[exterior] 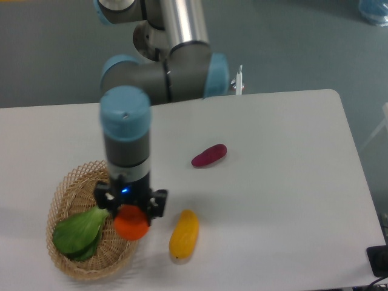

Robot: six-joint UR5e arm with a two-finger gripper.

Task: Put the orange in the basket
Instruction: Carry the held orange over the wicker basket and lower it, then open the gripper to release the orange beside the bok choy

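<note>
White and rectangular, the table (285,200) fills most of the view, with grey-green floor beyond its far edge. One robot arm reaches down from the top of the picture, its grey and pale-blue joints bending toward the table's left side.

At the lower left sits one oval wicker basket (71,188) of tan woven straw. Inside it lies one leafy green vegetable (77,232), which looks like bok choy, with dark green leaves toward the near-left end and a paler stem partly hidden behind the arm's tool.

The gripper (131,213) points down at a slight tilt over the right side of the basket. Its two black fingers are closed against the sides of the orange (131,224), a round, bright red-orange fruit, which sits between them. The orange is over the basket's right inner edge, just right of the green vegetable. Whether it touches the basket or the vegetable cannot be told from this angle.

Two more items lie on the bare table outside the basket. One elongated yellow-orange fruit (184,234) lies just right of the basket, close to the orange but apart from it. One small oblong purple-red fruit (209,155) lies farther back, near the middle of the table, well apart from everything else.
</note>
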